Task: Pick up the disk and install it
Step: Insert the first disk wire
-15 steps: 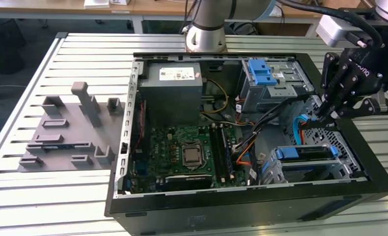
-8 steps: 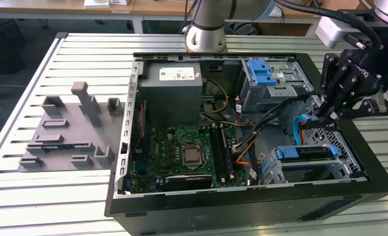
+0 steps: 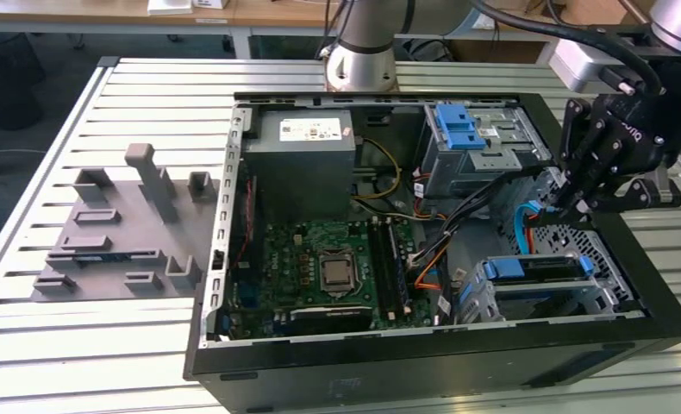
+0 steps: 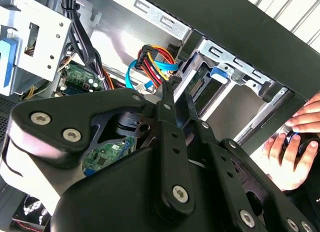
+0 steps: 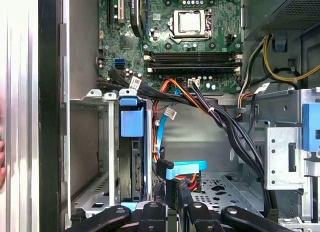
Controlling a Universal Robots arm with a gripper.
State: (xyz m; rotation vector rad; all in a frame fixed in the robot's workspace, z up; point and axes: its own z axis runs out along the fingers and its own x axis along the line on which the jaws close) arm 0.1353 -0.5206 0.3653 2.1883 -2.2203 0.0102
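Note:
The disk (image 3: 534,269) sits in the lower drive cage (image 3: 571,302) at the front corner of the open computer case, on the exterior view's right, its blue rail ends showing. In the first wrist view the disk (image 5: 132,157) stands on edge in that cage, under a blue tab. My gripper (image 3: 556,211) hangs above and just behind the cage, apart from the disk. Its fingers are a little apart at the tips. In the second wrist view the gripper (image 4: 169,86) points at a bundle of blue, orange and red cables (image 4: 150,62).
The motherboard (image 3: 329,263), a grey power-supply box (image 3: 306,151) and an upper drive cage with blue latches (image 3: 467,129) fill the case. Black cable bundles (image 5: 220,117) cross beside the gripper. A grey fixture block (image 3: 122,224) lies on the slatted table. A person's hand (image 4: 295,147) rests outside the case.

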